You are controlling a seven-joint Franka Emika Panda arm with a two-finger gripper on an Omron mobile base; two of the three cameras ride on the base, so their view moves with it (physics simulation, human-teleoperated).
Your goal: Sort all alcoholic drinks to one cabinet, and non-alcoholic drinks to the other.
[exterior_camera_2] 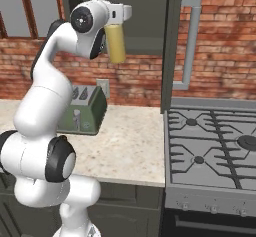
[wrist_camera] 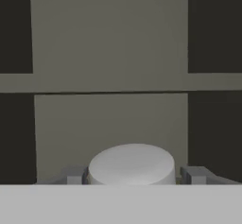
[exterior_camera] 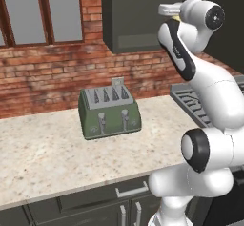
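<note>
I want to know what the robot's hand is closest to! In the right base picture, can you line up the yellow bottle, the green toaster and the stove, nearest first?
From the gripper:
1. Tall yellow bottle, held in the gripper, hanging just below it.
2. Dark green toaster, lower down on the speckled counter, partly behind the arm.
3. Grey stove, farthest, low on the right.
</note>
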